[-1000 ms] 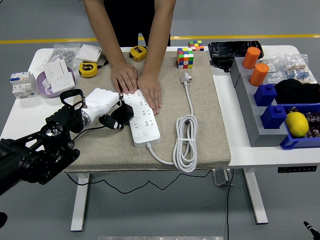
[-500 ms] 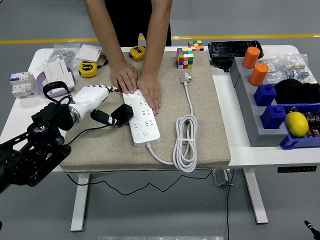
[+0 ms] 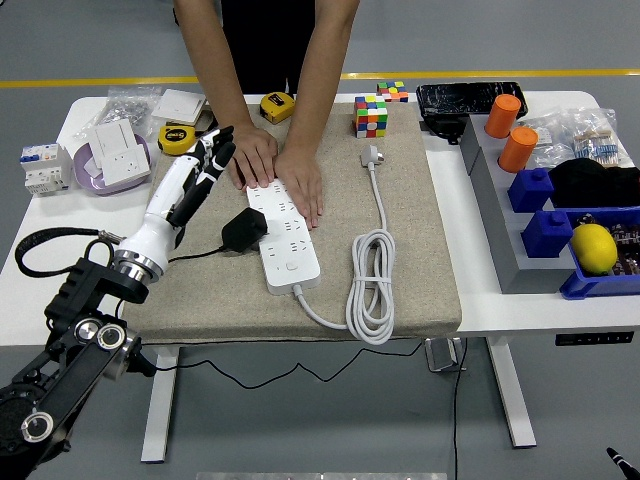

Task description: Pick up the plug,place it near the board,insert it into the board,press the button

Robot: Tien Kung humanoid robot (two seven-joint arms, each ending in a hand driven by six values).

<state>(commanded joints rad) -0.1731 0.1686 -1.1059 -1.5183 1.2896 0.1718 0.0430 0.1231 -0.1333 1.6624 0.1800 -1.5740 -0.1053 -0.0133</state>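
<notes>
As you look from the fingertips outward:
Fingers (image 3: 215, 147): straight, holding nothing.
Left hand (image 3: 190, 182): yours, above the mat, beside the person's hand (image 3: 252, 157).
Plug (image 3: 243, 231): seated in the board (image 3: 283, 232).
Person: both hands pressing the board.

Apart from a "5" on a yellow tape measure, no text, label, brand or number can be read on anything here.

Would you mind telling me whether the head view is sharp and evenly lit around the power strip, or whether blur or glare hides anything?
Head view: lighting is soft and even, shadows faint; the power strip and black plug are sharp; the left hand looks slightly soft; mild reflection on the glossy black item at the far right; the white table is bright but not blown out.
</notes>
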